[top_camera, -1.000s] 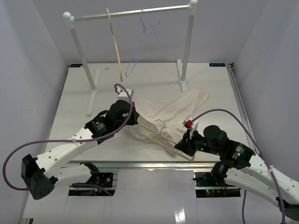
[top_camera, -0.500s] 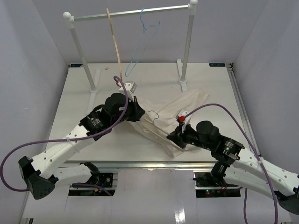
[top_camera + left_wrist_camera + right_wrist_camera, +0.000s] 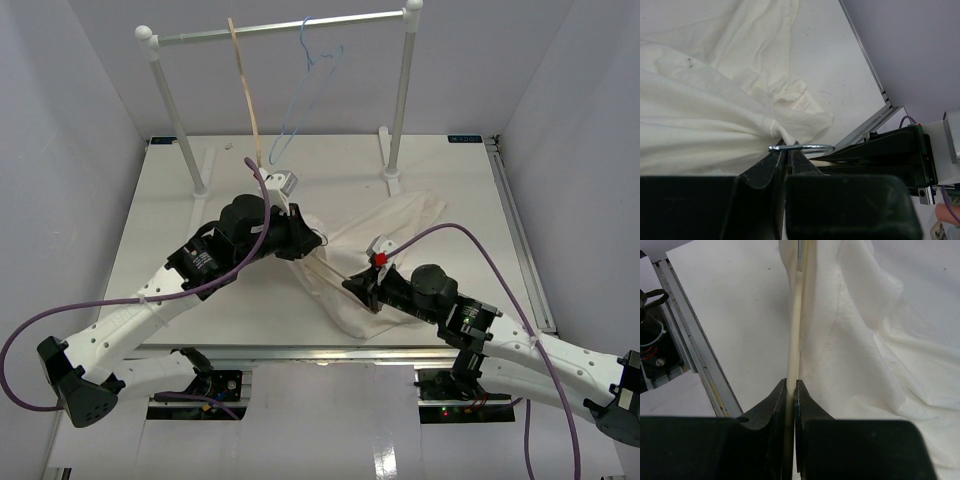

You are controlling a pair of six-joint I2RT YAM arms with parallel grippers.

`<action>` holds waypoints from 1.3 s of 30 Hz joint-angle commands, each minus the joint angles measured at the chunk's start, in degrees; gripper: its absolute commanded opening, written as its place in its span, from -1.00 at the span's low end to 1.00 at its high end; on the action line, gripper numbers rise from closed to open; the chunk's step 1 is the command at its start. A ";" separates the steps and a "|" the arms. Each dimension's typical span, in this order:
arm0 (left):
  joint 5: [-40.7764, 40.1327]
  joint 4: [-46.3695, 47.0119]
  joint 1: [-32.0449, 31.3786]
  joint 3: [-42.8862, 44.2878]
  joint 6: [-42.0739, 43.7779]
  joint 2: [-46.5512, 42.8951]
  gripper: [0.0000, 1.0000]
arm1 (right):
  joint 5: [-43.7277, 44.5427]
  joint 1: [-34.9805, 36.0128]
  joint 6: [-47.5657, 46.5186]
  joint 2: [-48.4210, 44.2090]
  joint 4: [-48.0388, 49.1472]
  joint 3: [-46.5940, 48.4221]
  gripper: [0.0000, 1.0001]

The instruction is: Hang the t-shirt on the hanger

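Cream t-shirt [image 3: 405, 225] lies crumpled on the table [image 3: 170, 200], centre-right. One end reaches the foot of the R post of the rack [image 3: 400, 100], and the other is bunched btwn the two grippers nearer the front. The hanger [image 3: 794, 335] is down at the t-shirt's near-left edge, not on the rack, slanting from the L gripper [image 3: 786, 153] toward the R gripper [image 3: 790, 386]. R gripper is clenched on the hanger's cream bar. The bar runs straight out from its tips w/ bare table on one side and a stitched hem of the t-shirt touching it on the other; farther along, the bar slips in among the cloth. L gripper's tips sit almost together w/ the silver hook [image 3: 802, 146] lying across them, right where gathered cloth pinches in around the hook. It looks to be grasping the cloth, tho the wrist view is too tight to be sure. In the top view both arms reach inward: L gripper at the t-shirt's far-left corner, R gripper at its near edge, cloth btwn them. A tan hanger [image 3: 247, 100] hangs on the rack's rail at the back, well apart from the t-shirt.
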 commanded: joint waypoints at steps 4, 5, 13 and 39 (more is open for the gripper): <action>-6.15 -5.76 -0.33 6.87 3.74 -0.96 0.52 | 2.22 1.09 0.74 -4.35 15.72 -5.54 -0.84; -6.95 -6.97 -0.33 7.83 4.15 -1.05 0.61 | 3.43 1.05 1.07 -5.13 16.90 -6.81 -0.84; -5.97 -13.04 -0.33 11.39 10.91 -3.03 0.65 | 2.10 1.05 3.93 -8.05 32.36 -14.55 -0.85; -16.78 -4.27 -0.41 1.60 14.37 -8.64 0.38 | -0.81 1.09 7.43 -17.18 34.50 -14.99 -0.84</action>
